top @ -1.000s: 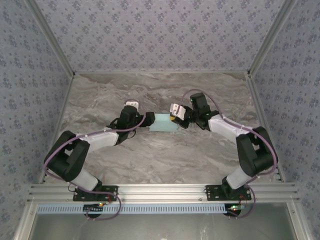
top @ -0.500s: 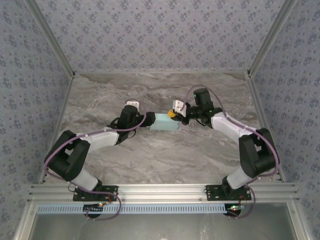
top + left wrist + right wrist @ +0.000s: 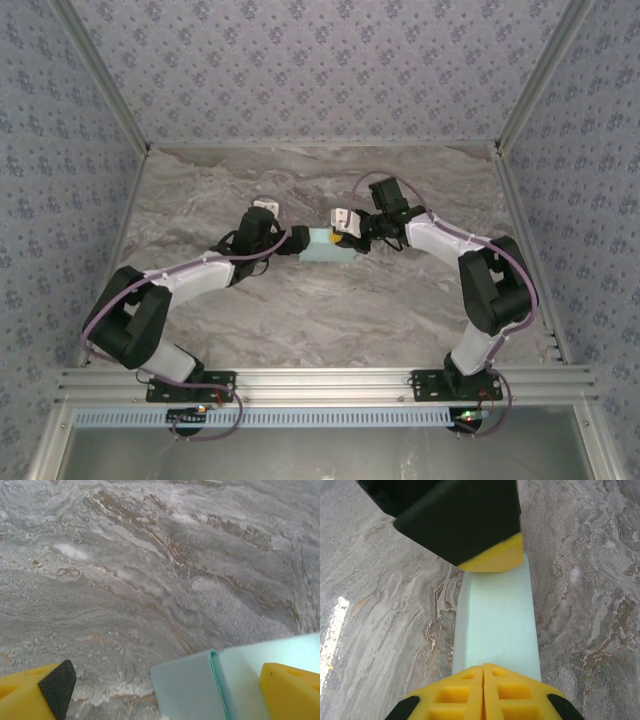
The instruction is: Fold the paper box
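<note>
The paper box [image 3: 330,246] is a mint card box folded into a long shape with upright sides, lying on the marble table [image 3: 300,310] between the two arms. My left gripper [image 3: 298,240] is open at the box's left end. In the left wrist view the box [image 3: 200,690] has its end between the spread yellow fingers [image 3: 35,692], and a folded flap edge shows there. My right gripper [image 3: 346,232] is shut, its closed tips [image 3: 483,669] resting on the right end of the box top [image 3: 497,620]. One of the left fingers [image 3: 492,555] stands at the box's far end.
Patterned walls [image 3: 320,70] close the table in at the back and both sides. A metal rail [image 3: 320,380] runs along the near edge by the arm bases. Bare marble lies in front of and behind the box.
My right gripper has shifted slightly and turned at the box's right end, its arm swinging in. The left gripper has held its place and opened slightly wider.
</note>
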### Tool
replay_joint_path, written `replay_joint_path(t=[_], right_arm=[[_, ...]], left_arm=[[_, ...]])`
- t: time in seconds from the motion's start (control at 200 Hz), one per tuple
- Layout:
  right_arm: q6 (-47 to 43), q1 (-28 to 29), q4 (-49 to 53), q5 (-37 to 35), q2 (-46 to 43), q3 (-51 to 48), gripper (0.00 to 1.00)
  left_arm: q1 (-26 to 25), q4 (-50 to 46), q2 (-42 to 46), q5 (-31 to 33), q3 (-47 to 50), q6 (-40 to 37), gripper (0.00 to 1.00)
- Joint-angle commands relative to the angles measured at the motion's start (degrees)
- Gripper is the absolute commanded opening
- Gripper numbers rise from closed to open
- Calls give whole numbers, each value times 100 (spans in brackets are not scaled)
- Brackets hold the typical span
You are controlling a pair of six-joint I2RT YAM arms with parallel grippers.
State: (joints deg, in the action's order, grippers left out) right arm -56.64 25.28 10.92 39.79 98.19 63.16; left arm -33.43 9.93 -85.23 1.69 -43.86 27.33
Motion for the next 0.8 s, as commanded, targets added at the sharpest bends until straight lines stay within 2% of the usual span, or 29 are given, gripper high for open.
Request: replay_joint_path(t=[0.0, 0.215, 0.52, 0.8], right_arm=[[-87, -26, 718, -493, 265, -60, 10], [-29, -58, 801, -447, 300, 21, 10], [50, -62, 837, -271, 300, 107, 10], [268, -68, 829, -104, 87, 372, 10]], left_arm=[[42, -683, 392, -247, -226, -298, 97], [255, -558, 764, -461, 18, -288, 92], [278, -167, -156, -763, 176, 3, 88], [323, -37, -222, -724, 576, 187, 83]])
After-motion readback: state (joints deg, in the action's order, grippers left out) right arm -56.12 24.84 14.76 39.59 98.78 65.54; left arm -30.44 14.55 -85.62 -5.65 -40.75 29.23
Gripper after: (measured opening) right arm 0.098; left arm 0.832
